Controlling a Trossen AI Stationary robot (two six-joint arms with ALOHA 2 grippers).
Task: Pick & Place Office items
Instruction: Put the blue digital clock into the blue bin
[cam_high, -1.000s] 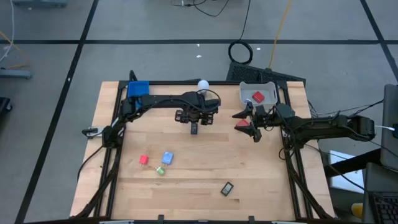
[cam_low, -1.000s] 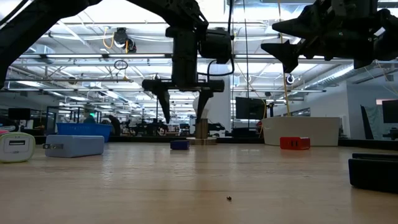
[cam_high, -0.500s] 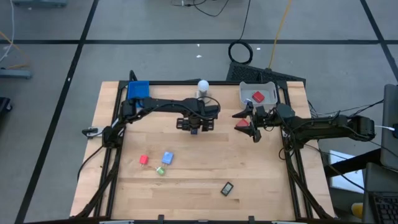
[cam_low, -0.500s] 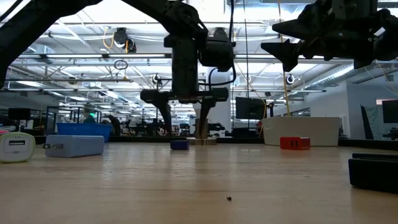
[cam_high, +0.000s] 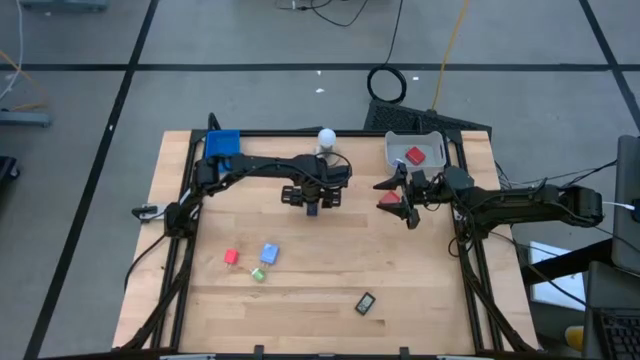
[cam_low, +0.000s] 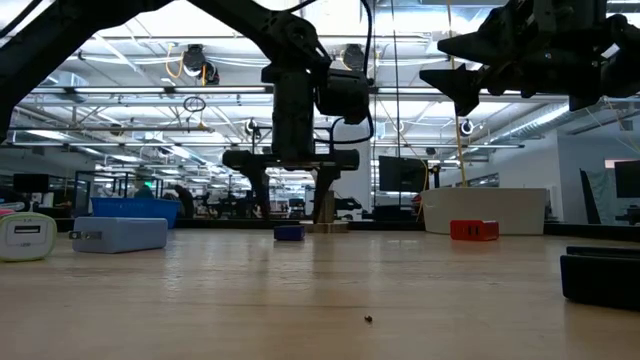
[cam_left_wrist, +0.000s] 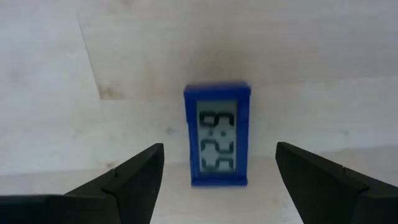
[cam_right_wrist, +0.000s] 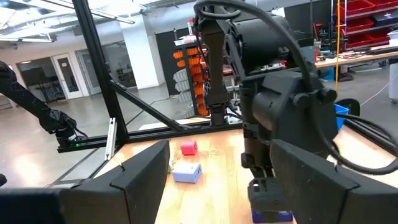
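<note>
A dark-blue rectangular piece with a grey number display lies flat on the wooden table, seen in the low view as a small blue block. My left gripper hangs over it, pointing down and open. One finger stands on either side of the piece, clear of it. My right gripper waits open in the air near the table's right edge, with nothing between its fingers. A red block lies on the table below it.
A red block, a light-blue block and a green bit lie near the table's left front. A dark piece lies near the front. At the back stand a blue tray, a white ball and a grey tray holding a red piece.
My left gripper has come down toward the dark-blue piece and stays open above it. The piece has not moved.
</note>
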